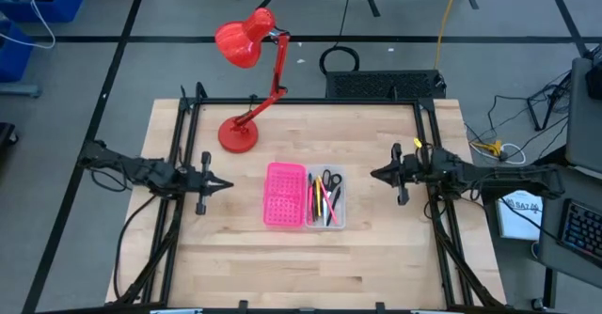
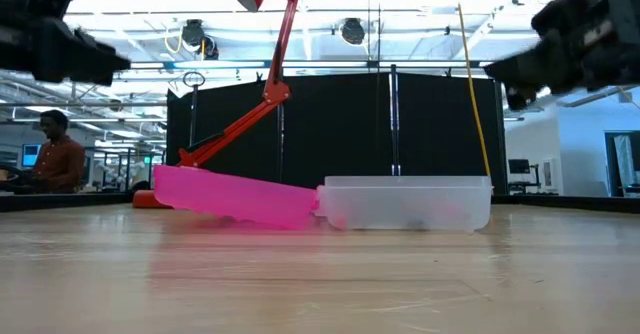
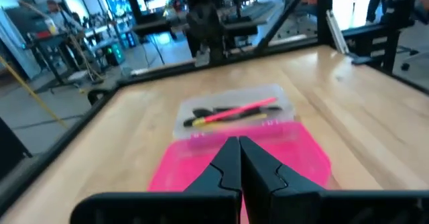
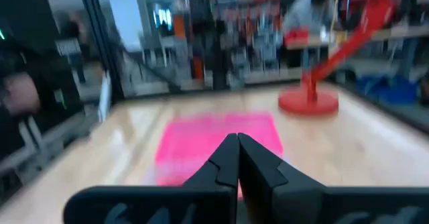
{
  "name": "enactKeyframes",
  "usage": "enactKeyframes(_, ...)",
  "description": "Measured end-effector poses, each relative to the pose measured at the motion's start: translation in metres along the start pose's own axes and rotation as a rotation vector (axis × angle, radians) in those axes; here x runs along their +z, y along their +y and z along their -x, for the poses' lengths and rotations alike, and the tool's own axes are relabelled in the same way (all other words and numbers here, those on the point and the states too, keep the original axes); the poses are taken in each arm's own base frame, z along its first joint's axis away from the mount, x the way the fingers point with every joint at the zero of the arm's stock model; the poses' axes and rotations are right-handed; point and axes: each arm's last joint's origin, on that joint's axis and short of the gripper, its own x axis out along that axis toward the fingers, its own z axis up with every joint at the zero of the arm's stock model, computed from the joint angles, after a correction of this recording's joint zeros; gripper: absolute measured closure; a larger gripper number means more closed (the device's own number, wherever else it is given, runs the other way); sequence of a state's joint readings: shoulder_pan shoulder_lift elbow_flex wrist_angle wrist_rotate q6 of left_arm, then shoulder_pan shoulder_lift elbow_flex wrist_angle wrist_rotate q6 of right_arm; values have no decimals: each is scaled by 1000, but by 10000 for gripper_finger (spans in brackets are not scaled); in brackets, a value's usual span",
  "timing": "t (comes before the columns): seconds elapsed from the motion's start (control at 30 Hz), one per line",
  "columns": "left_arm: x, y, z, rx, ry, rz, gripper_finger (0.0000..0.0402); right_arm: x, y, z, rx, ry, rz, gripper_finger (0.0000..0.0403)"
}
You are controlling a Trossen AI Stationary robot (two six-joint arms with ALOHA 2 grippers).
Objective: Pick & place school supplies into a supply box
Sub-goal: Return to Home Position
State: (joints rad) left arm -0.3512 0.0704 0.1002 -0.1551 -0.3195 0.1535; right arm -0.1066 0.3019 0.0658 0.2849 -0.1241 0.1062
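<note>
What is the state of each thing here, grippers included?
supply box: open, halves side by side.
school supplies: inside its clear tray.
left gripper: shut, empty, left of the box.
right gripper: shut, empty, right of the box.
desk lamp: standing upright.

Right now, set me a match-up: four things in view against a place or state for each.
Things:
1. lamp
2. pink half
3. clear tray
4. left claw

Places or states:
a. holds pens and scissors
b. shut, off the box's left side
c. red, standing on the table
d. perforated, lying tilted beside the tray

Pairs: 1-c, 2-d, 3-a, 4-b
</note>
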Motion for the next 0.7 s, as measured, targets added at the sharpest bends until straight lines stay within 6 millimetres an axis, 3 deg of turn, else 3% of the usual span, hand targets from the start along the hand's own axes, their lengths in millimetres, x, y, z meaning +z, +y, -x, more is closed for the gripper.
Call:
enactKeyframes(0.07, -7, -2, -2, -16, 19, 4, 399, 4, 0, 0, -1, -55, -5, 403)
enactKeyframes(0.3, -4, 2, -5, -79, -71, -23, 400, 12, -3, 2, 28, -131, 46, 403)
enactKeyframes(0.7, -14, 27, -8, -84, -40, 26, 399, 5, -17, 4, -24, -49, 33, 403)
